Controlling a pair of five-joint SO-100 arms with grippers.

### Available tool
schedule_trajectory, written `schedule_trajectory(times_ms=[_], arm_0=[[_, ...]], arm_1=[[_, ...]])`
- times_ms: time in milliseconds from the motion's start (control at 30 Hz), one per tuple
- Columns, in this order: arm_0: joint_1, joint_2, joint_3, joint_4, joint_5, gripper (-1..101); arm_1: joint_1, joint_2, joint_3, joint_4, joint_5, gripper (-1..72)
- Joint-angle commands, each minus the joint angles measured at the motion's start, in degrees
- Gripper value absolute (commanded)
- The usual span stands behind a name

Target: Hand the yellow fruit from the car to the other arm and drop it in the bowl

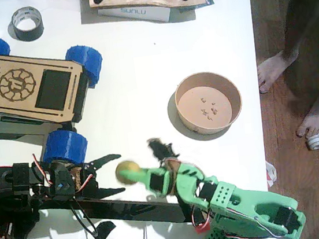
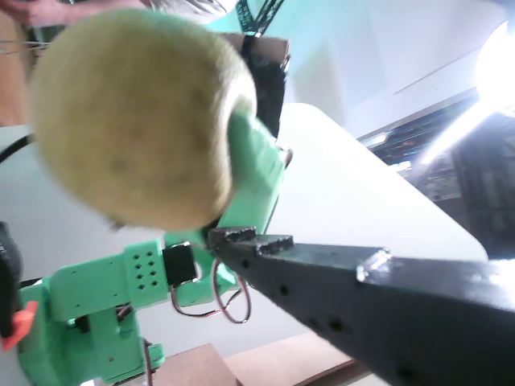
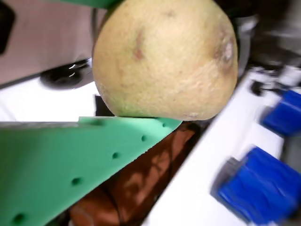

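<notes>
Fixed view: the yellow fruit (image 1: 128,172) hangs above the white table (image 1: 142,69) between the two arms, near the front edge. The green right gripper (image 1: 136,175) is clamped on it from the right. The black left gripper (image 1: 115,173) has its jaws spread apart just left of the fruit, one tip above and one below; whether they touch the fruit cannot be told. The car (image 1: 25,89) stands at the left behind the black arm, its blue wheels on the table. The bowl (image 1: 209,103) sits well apart to the right, holding only a few small crumbs (image 1: 209,108). A black tape roll (image 1: 27,23) lies at the far left. A person's bare feet (image 1: 296,91) stand on the floor beside the table.

In a wrist view, the fruit (image 2: 141,112) is pressed against a green finger (image 2: 256,173), with a black jaw below it.

In a wrist view, the fruit (image 3: 164,59) rests on a green perforated finger (image 3: 70,160); blurred blue wheels (image 3: 261,188) show at the right.
</notes>
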Motion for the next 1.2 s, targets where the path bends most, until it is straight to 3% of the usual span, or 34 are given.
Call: schedule_trajectory(times_ms=[0,233,433,567,700,800,967,1167], arm_0=[[0.35,0.88,-1.05,0.53,-0.53,39],[0.09,2.37,-1.05,2.81,-0.53,39],[-1.14,8.00,-1.14,10.28,0.18,37],[-11.87,10.63,-1.23,14.77,0.44,34],[-24.70,18.63,-1.32,27.95,2.02,29],[-35.42,20.04,-1.32,31.99,10.11,26],[-50.10,17.84,-1.23,36.39,32.17,23],[-62.67,13.89,0.26,37.97,52.73,20]], arm_1=[[8.35,-1.67,-7.03,-1.76,3.69,0.0],[26.72,-20.21,-28.12,2.55,19.51,-0.1],[37.09,-36.21,-40.69,2.02,26.19,-0.1],[41.04,-45.70,-49.04,2.37,28.04,-0.1],[45.00,-53.70,-58.36,7.21,32.43,-0.1],[48.25,-59.68,-65.57,12.30,36.47,-0.1],[53.09,-67.15,-75.32,21.97,42.36,-0.2],[57.13,-71.54,-80.07,24.17,43.68,-0.2]])
